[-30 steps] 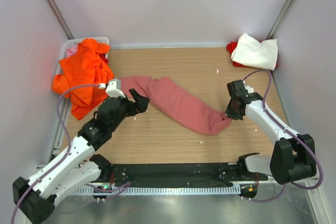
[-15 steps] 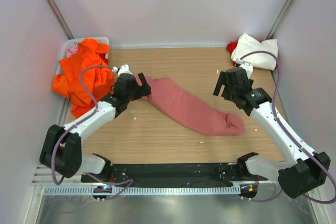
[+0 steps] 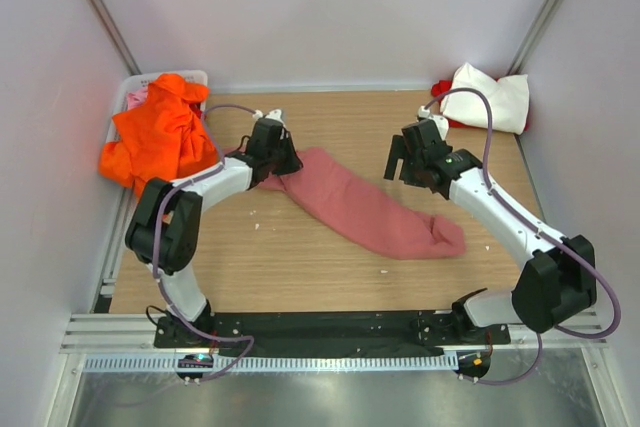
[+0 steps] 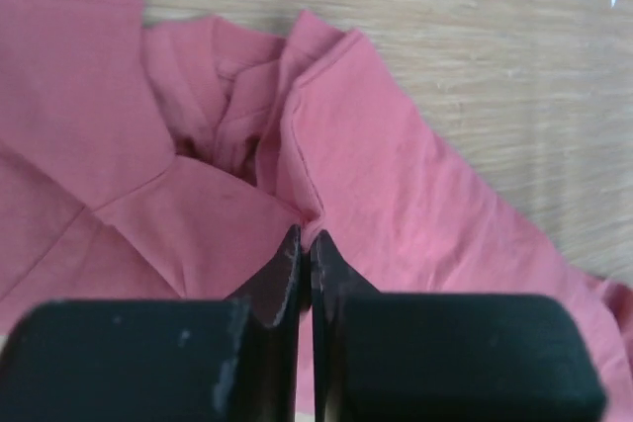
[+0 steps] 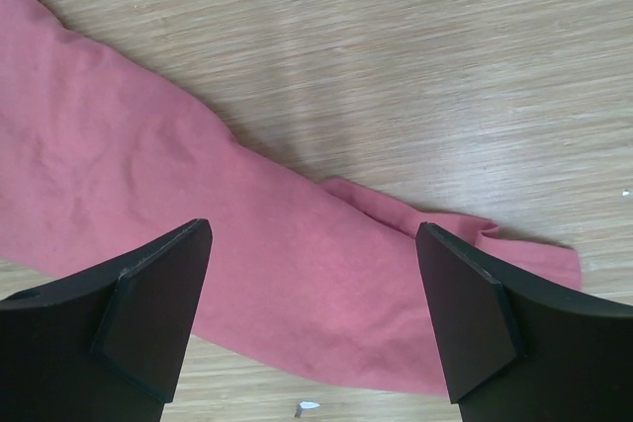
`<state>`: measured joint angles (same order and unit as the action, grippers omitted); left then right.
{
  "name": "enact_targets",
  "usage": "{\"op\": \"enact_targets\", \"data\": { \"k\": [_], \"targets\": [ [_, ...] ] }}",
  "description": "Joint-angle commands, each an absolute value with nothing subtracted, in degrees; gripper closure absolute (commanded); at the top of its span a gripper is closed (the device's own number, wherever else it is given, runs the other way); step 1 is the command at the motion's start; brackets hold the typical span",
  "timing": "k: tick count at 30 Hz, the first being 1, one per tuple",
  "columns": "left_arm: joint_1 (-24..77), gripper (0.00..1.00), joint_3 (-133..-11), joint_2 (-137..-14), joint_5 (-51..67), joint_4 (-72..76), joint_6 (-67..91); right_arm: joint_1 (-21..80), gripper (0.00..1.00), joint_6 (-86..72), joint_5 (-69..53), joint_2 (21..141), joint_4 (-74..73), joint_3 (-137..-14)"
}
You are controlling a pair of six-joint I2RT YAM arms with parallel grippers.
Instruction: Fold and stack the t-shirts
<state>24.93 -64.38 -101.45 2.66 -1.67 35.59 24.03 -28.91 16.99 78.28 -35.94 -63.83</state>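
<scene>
Pale walls box in a wooden surface. On it lies a salmon-pink t-shirt, bunched into one long rumpled band. Its long axis runs diagonally from far left to near right, with the narrow end pointing near right. The left claw is pinched shut on a fold at the far-left end, probably to lift or drag that end so the cloth can be spread flat before folding. The right claw hangs over the band's right half with its jaws wide apart and nothing in them, seemingly placed for a second hold. An orange t-shirt is heaped at the left edge. A white t-shirt rests on a red t-shirt in the far right corner.
</scene>
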Motion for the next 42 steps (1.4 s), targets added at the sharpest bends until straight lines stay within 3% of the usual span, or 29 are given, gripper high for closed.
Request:
{"op": "enact_targets", "data": {
  "k": [1,6,9,13,14,16,17,18,19,21,24,28,31,34,39,42],
  "targets": [
    [25.7,1.0,-68.8,-100.3,5.4,-4.1,33.8,24.2,0.09,-28.0,19.6,76.4,-35.1,-65.0],
    [31.2,1.0,-68.9,-85.6,2.9,-10.6,29.4,24.0,0.08,-27.7,24.5,74.7,-37.2,-66.8],
    [40.3,1.0,-67.1,-72.9,-4.6,-17.2,25.8,23.8,0.08,-27.7,27.4,72.3,-38.5,-68.2],
    [49.5,0.95,-54.2,-58.1,-7.1,-22.0,32.1,23.7,0.07,-28.9,28.0,67.9,-38.1,-66.8],
    [50.3,0.9,-51.3,-55.6,-6.8,-22.4,34.3,23.7,0.06,-29.1,27.2,67.2,-38.0,-65.6],
    [52.7,0.67,-42.9,-49.3,-3.9,-22.7,40.8,23.7,0.06,-29.9,26.0,65.6,-37.4,-64.2],
    [53.8,0.51,-40.4,-47.7,-3.2,-22.6,42.4,23.7,0.06,-30.1,25.8,65.3,-37.6,-62.9],
    [55.0,0.28,-38.2,-45.2,-2.6,-22.7,45.3,23.8,0.06,-30.5,25.1,65.0,-37.7,-62.3],
    [58.1,0.14,-34.8,-44.4,-3.1,-23.2,46.3,23.8,0.06,-30.9,24.9,64.4,-37.8,-61.2],
    [62.9,0.0,-33.1,-42.5,-6.9,-27.2,49.0,23.7,0.06,-31.2,23.6,64.0,-37.8,-60.0],
    [64.9,0.0,-34.2,-39.9,-16.1,-33.9,51.2,23.8,0.06,-31.1,21.6,62.8,-37.4,-58.2],
    [65.0,0.0,-38.8,-40.2,-36.6,-46.6,61.1,23.9,0.06,-30.2,16.2,62.7,-36.3,-56.4],
    [63.7,0.0,-40.7,-41.6,-41.0,-50.4,63.3,24.0,0.06,-29.9,14.9,62.9,-36.2,-55.5],
    [57.1,0.0,-42.8,-45.8,-39.7,-47.8,57.5,24.0,0.06,-29.2,14.2,63.0,-35.6,-54.5],
    [33.4,0.0,-44.2,-54.2,-22.5,-37.6,45.9,24.0,0.06,-28.2,13.2,65.1,-34.9,-53.9],
    [27.1,0.02,-44.8,-61.3,-18.4,-32.7,43.9,24.2,0.06,-27.6,10.1,66.8,-33.7,-53.6]
  ]
}}
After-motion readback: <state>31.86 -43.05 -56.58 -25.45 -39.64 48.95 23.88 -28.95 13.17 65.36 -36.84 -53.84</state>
